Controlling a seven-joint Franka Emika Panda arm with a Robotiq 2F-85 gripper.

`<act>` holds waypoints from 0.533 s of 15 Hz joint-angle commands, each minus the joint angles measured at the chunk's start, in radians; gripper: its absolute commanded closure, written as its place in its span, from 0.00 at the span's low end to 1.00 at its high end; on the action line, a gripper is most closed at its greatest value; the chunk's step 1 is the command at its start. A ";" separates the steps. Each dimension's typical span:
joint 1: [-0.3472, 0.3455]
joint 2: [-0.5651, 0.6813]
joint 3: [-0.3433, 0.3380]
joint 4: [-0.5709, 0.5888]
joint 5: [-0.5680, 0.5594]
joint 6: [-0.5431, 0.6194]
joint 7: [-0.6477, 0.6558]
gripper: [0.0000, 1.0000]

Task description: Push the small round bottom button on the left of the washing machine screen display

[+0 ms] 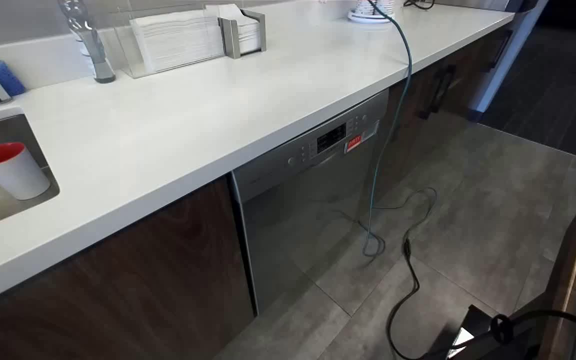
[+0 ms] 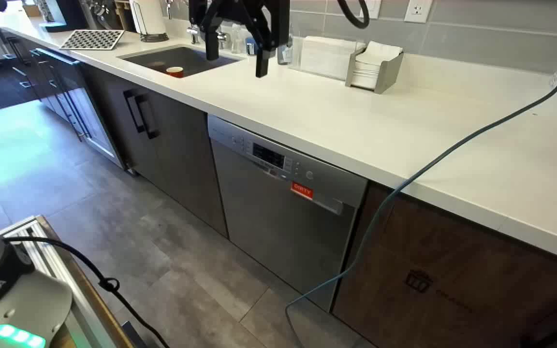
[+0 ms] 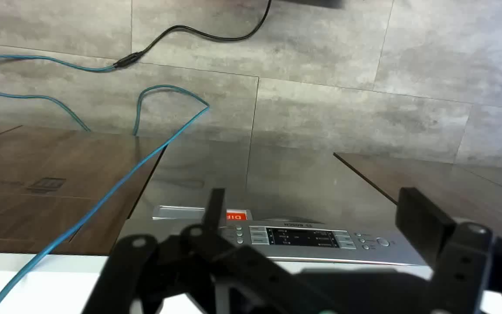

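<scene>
Your gripper (image 2: 237, 63) is empty, fingers (image 3: 421, 222) spread wide, pointing down and held higher than the surface (image 2: 307, 106), probably to clear its edge first. The washing machine (image 2: 278, 217) (looks more like a dishwasher) is below the gripper, well apart, display (image 3: 302, 237) between the fingers as the wrist view shows it. Target, the bottom button (image 3: 358, 234) of the small round ones, sits in that same gap, toward the finger at that view's right; machine's upside down there, so mind which end is bottom. Step reads as pre-approach. Buttons face outward, so you'll likely need to close up, drop in front and poke with one tip; spread like this, you'd straddle the row. DIRTY sign (image 2: 302, 190) presumably just flags the load's state. Blue-green cable (image 1: 410, 65) hangs beyond the opposite finger, over the surface edge; could snag.
</scene>
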 commanded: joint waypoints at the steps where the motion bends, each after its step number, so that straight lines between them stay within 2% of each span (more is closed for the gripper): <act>1: -0.016 0.002 0.014 0.002 0.006 -0.002 -0.005 0.00; 6: -0.016 0.002 0.014 0.002 0.006 -0.002 -0.005 0.00; 8: 0.009 0.051 0.041 -0.008 -0.019 -0.038 -0.033 0.00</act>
